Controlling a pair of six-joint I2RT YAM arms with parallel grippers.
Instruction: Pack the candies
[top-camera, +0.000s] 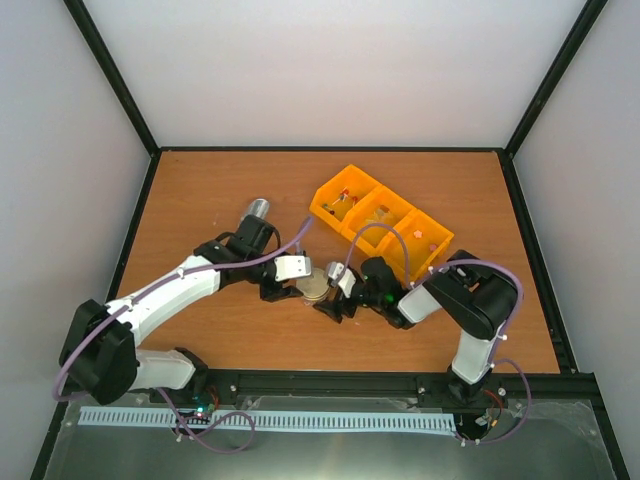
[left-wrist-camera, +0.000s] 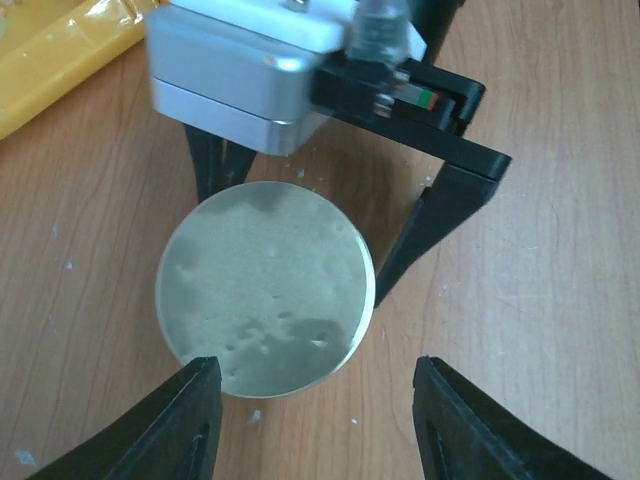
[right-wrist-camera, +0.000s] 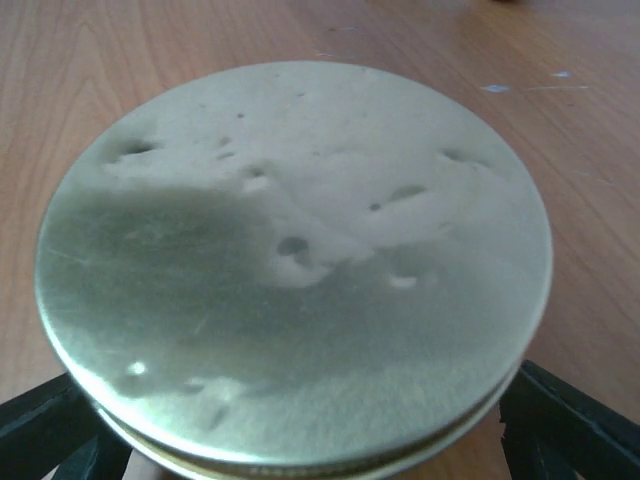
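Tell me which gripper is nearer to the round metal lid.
Right. The right gripper straddles the lid, a finger on either side. The left gripper sits just short, its fingertips only reaching the lid's near edge.

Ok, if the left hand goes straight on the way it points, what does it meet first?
The round metal lid, just ahead between its fingers. Beyond that, the right hand faces it, straddling the same lid. Height is unclear.

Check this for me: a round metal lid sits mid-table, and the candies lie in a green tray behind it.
One thing is wrong: the tray is orange, not green, as the top external view shows. The rest stands: a round metal lid sits mid-table, and the candies lie in that tray behind it.
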